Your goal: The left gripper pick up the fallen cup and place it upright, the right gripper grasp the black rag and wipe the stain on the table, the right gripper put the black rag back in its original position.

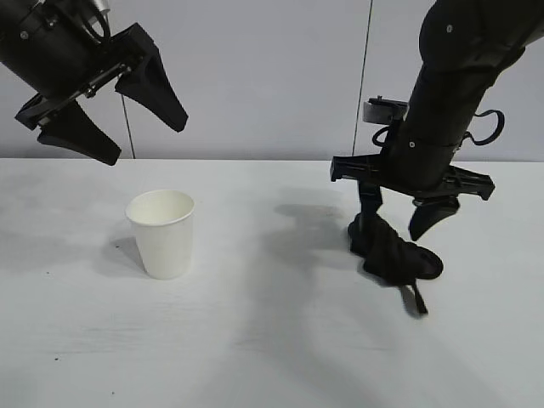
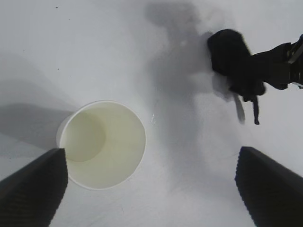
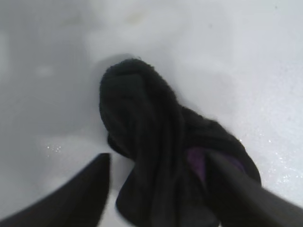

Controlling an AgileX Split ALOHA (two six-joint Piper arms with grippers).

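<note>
Two arms: both hang over one wide flat white matte tabletop [image 1: 272,357], pale grey panelled wall [image 1: 272,76] behind with thin vertical seams.
Surface: mostly bare white, faint grain, a few tiny dark specks, soft grey shadows under each arm.
Open room: lots of free table between the cup and the rag, and toward the near edge.
Cup: plain white tapered paper cup with rolled rim [image 1: 162,232] stands upright on the left half, mouth up, nothing touching it.
Left gripper [image 1: 110,119]: black, wedge-shaped fingers spread wide, hovering above and just behind the cup.
Rag: crumpled black cloth rag [image 1: 393,251], soft and lumpy, lies on the table's right half, a thin strip trailing off it.
Right gripper [image 1: 399,223]: pointing down, fingers apart either side of the rag's top, not pinching it.
</note>
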